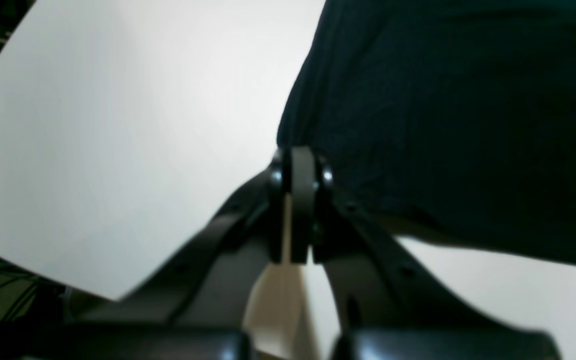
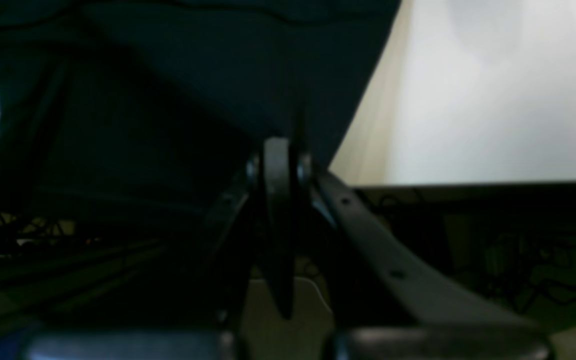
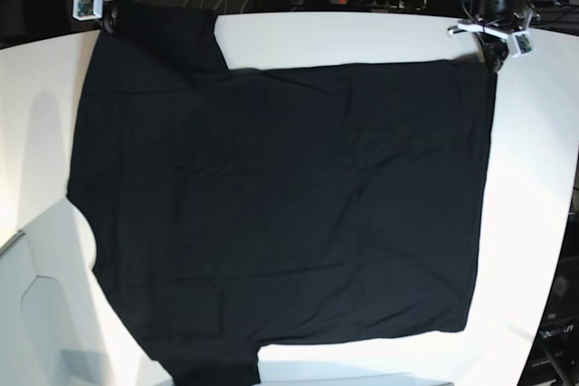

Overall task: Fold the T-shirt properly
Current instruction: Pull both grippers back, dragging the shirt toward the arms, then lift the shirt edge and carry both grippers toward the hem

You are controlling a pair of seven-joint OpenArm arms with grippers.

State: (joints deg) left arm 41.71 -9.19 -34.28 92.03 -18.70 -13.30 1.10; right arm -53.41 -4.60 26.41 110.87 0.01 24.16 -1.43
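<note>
The T-shirt (image 3: 280, 214) lies spread flat across the table (image 3: 543, 187). The left gripper (image 3: 493, 47) and right gripper (image 3: 107, 8), jaws pressed together, each pinch a far corner of the shirt. Judged best: carry both corners level and together, keeping the edge taut.

Left claw (image 1: 298, 167) pinches T-shirt (image 1: 448, 125) edge above table (image 1: 118, 125).

**Dark cloth, soft focus**

Both wrist views are blurred. The T-shirt (image 3: 280, 214) runs off the base view's bottom edge. In the right wrist view, the right gripper (image 2: 280, 160) melts into black fabric; clutter below is unreadable.
</note>
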